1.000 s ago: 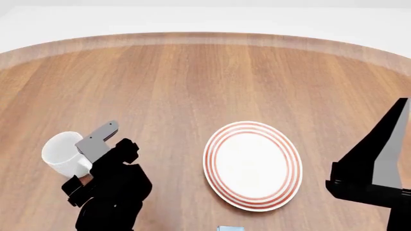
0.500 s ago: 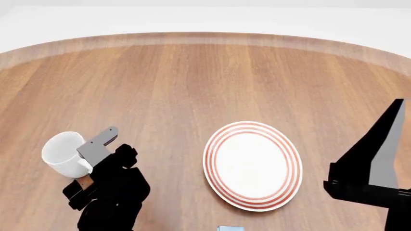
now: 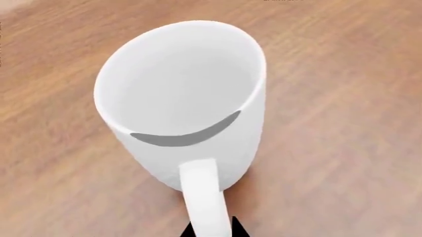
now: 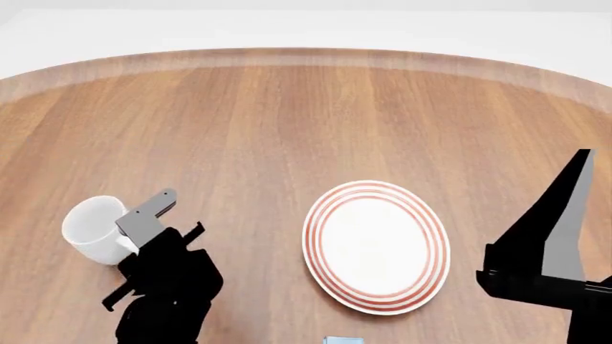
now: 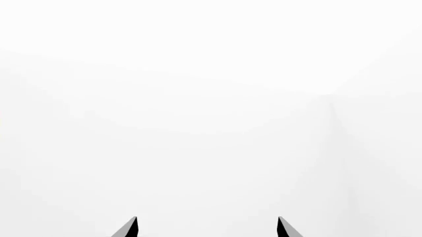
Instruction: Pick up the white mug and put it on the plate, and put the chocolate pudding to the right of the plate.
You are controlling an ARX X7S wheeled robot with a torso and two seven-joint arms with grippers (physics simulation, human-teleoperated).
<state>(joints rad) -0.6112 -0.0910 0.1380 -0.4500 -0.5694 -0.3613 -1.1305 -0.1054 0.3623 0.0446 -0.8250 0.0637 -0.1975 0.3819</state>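
Observation:
The white mug (image 4: 93, 228) stands upright on the wooden table at the left, its handle (image 3: 205, 197) turned toward my left gripper (image 3: 212, 228). The two black fingertips (image 3: 238, 228) press against either side of that handle, so the gripper is shut on it. The plate (image 4: 376, 247), white with red rings, lies to the right of the mug with nothing on it. A light blue sliver at the bottom edge below the plate may be the chocolate pudding (image 4: 342, 340). My right gripper (image 5: 205, 227) is open with nothing between its fingers and faces blank white.
The round wooden table (image 4: 306, 115) stretches far behind the mug and the plate, its curved rim along the back. My right arm (image 4: 550, 251) hangs over the table's right side, beside the plate.
The left gripper's fingers have drawn in on the mug's handle. The mug and plate have not moved. The right arm has shifted slightly to the left.

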